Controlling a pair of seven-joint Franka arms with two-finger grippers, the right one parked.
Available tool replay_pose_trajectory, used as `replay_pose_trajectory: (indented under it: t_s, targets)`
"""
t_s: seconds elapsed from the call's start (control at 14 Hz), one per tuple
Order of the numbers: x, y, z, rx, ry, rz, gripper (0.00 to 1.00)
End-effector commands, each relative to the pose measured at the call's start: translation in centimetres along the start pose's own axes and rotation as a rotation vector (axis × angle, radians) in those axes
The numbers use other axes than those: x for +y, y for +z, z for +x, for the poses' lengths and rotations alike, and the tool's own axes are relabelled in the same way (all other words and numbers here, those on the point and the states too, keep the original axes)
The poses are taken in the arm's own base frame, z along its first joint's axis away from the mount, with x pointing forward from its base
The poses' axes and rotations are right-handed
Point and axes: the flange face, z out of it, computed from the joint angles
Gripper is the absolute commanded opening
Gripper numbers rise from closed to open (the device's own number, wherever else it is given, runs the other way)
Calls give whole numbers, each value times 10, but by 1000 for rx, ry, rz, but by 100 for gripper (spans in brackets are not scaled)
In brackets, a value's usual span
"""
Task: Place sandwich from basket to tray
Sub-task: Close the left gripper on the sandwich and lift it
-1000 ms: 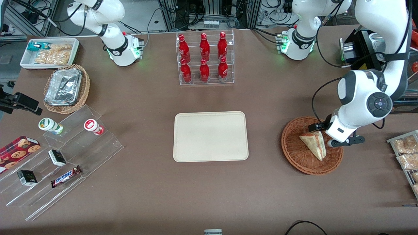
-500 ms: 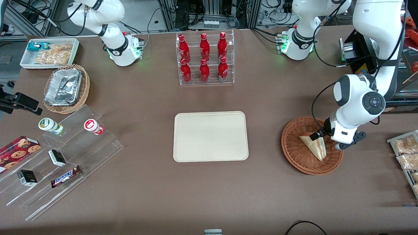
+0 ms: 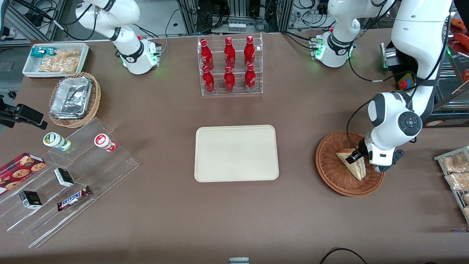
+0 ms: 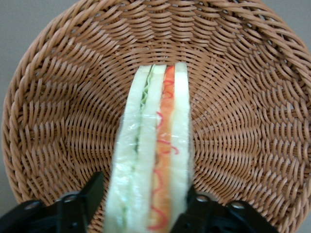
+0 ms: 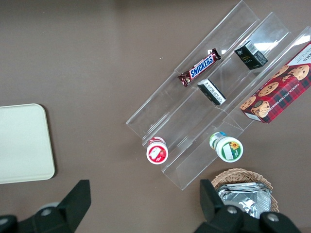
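red bottles (image 3: 229, 66) in clear rack | foil trays (image 3: 71, 97) in tan wicker basket | Snickers bar (image 3: 74, 198), cookie box (image 3: 19, 168) on acrylic steps (image 3: 69, 179) | white snack bin (image 3: 55, 60)

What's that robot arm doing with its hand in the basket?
The gripper is down in the round brown basket, with one finger on each side of the sandwich. The sandwich stands on edge and is not lifted yet. The gripper looks open around it, not squeezing. The cream tray, where the sandwich should go, lies in the middle of the table with nothing on it.
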Motion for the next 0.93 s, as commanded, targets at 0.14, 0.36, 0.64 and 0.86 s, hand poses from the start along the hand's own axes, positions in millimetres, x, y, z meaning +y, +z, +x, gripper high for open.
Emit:
replay_pose_trajectory:
  t_s: [0.14,0.36,0.64,0.86]
  targets:
    - [18,-35,10,-51,158,23,2]
    - [56,-77,11,-88,293,43,3]
    - [133,-87,-47,-88,504,45,3]
    - [186,-86,-108,-84,525,59,3]
